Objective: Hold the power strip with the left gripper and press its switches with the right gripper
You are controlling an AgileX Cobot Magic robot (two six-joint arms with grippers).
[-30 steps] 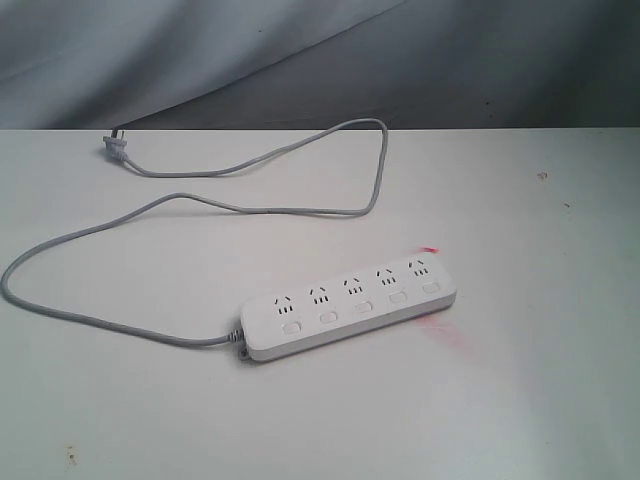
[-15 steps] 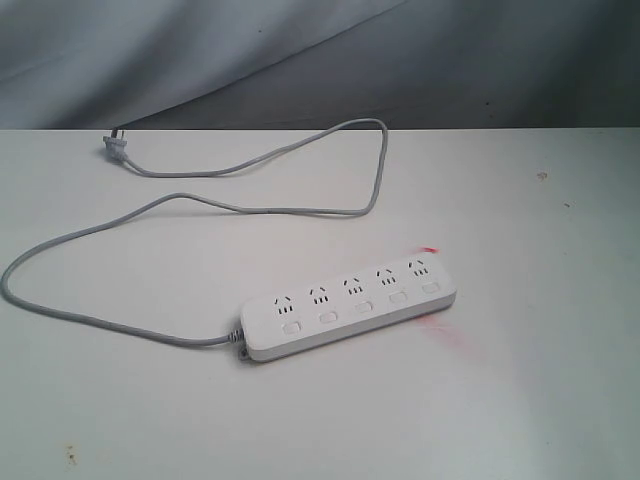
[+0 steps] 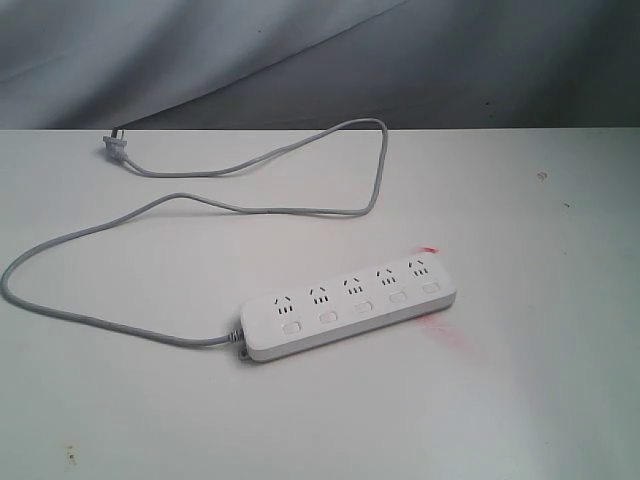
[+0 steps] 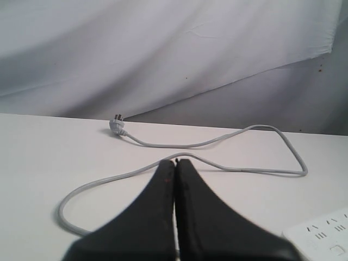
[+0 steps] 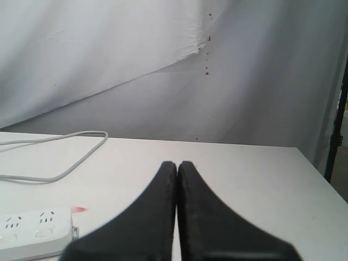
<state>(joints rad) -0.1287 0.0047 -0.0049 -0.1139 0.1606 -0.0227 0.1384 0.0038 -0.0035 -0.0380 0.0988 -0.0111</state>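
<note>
The white power strip (image 3: pixel 350 308) lies flat on the white table (image 3: pixel 540 400), slanting up to the right, with a row of small white switches (image 3: pixel 362 308) below its outlets. Its grey cord (image 3: pixel 110 215) loops left and back to the plug (image 3: pixel 113 146). Neither arm shows in the exterior view. In the left wrist view my left gripper (image 4: pixel 175 162) is shut and empty above the table, the cord (image 4: pixel 217 142) beyond it and a corner of the strip (image 4: pixel 321 234) off to one side. My right gripper (image 5: pixel 177 163) is shut and empty, one end of the strip (image 5: pixel 35 231) beside it.
A small red mark (image 3: pixel 429 249) sits on the table just behind the strip's right end, with a faint pink smear (image 3: pixel 445 330) in front of it. A grey cloth backdrop (image 3: pixel 300 60) hangs behind the table's far edge. A dark stand (image 5: pixel 338 136) is past the table's side.
</note>
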